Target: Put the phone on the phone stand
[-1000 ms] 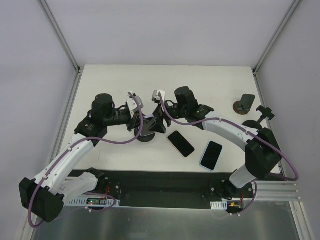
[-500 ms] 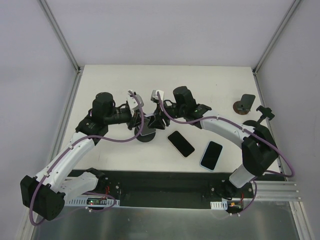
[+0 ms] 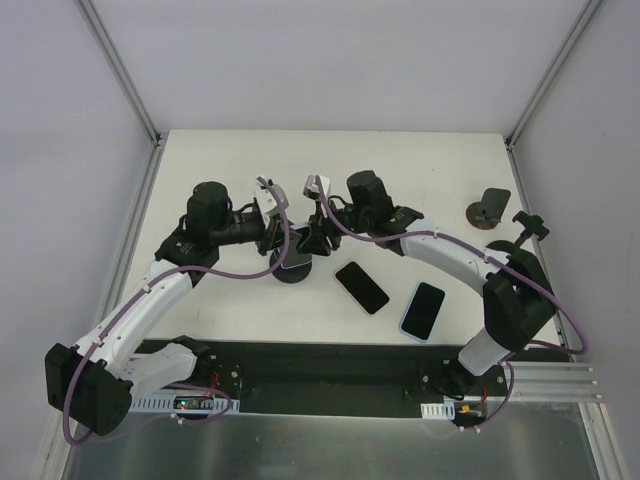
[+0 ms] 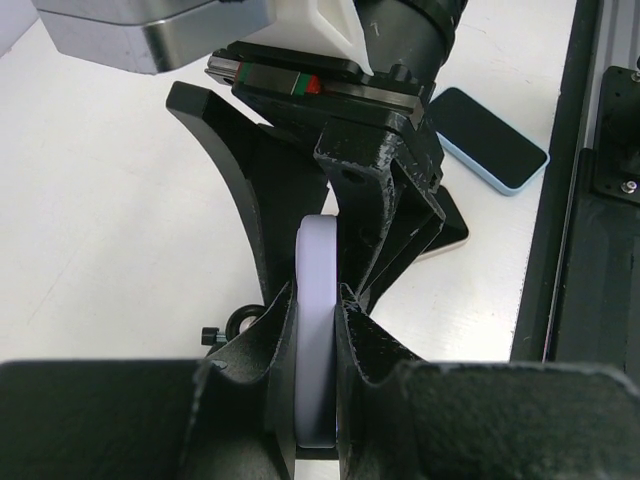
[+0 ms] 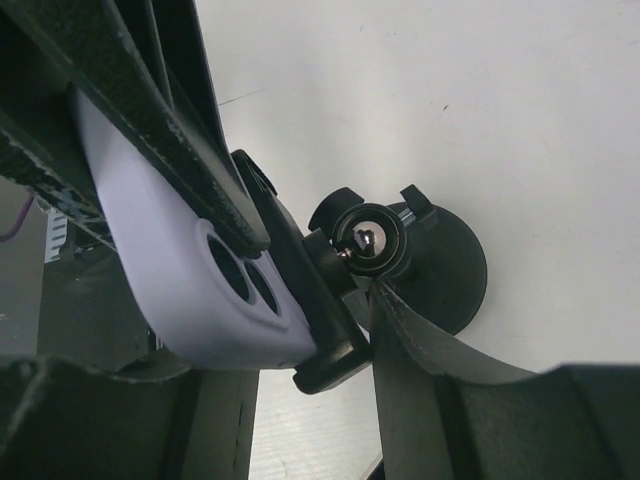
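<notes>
Our arms meet above the phone stand (image 3: 290, 272); left end effector (image 4: 316, 310) pinches the lavender phone (image 4: 315, 250) edge-up; right end effector (image 3: 311, 243) flanks it, and we cannot tell its grip.

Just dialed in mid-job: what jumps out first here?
At table centre, the left pincer clamps a lavender phone edge-on while the right pincer straddles it from the opposite side, at the round-based stand. A black phone and a blue-cased phone lie flat to the right.
</notes>
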